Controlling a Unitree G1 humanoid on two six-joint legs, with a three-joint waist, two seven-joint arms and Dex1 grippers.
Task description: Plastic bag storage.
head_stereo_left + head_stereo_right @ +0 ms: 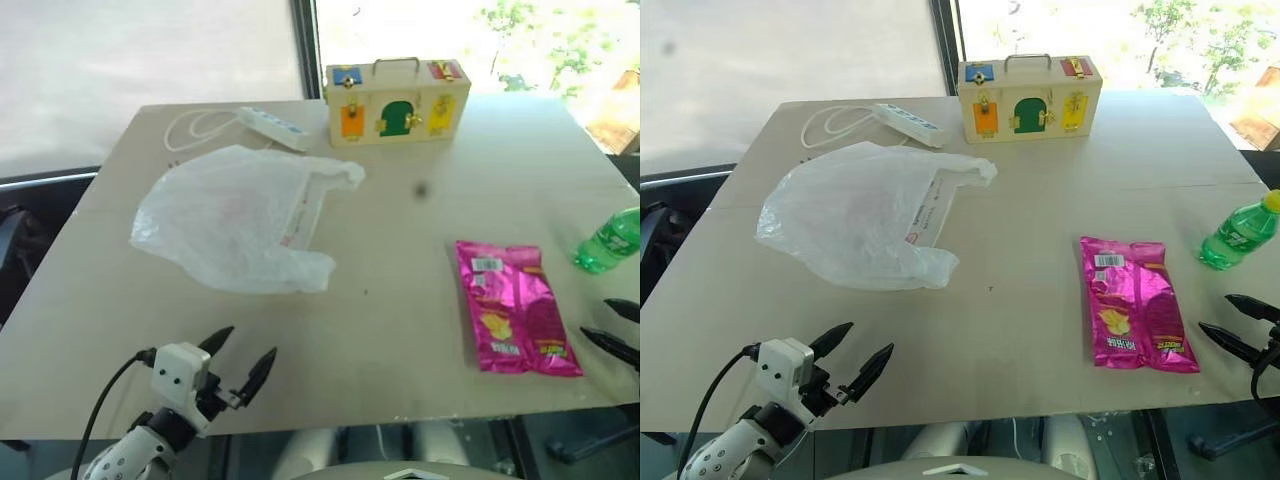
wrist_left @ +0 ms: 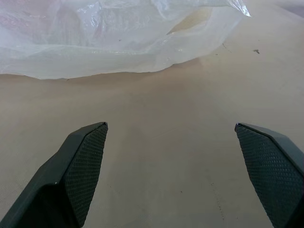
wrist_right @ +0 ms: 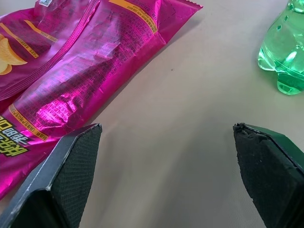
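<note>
Left gripper fingers wide (right gripper too), short of the plastic bag.

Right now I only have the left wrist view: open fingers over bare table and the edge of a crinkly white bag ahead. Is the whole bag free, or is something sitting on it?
Observer: Nothing sits on the plastic bag; it lies loose and apart from the other things.
Operator: What lies beyond it?
Observer: A white power strip and a wooden latch box at the table's far edge.
Operator: Is the right gripper busy?
Observer: No, the right gripper is open and empty, beside a pink snack packet and near a green bottle.
</note>
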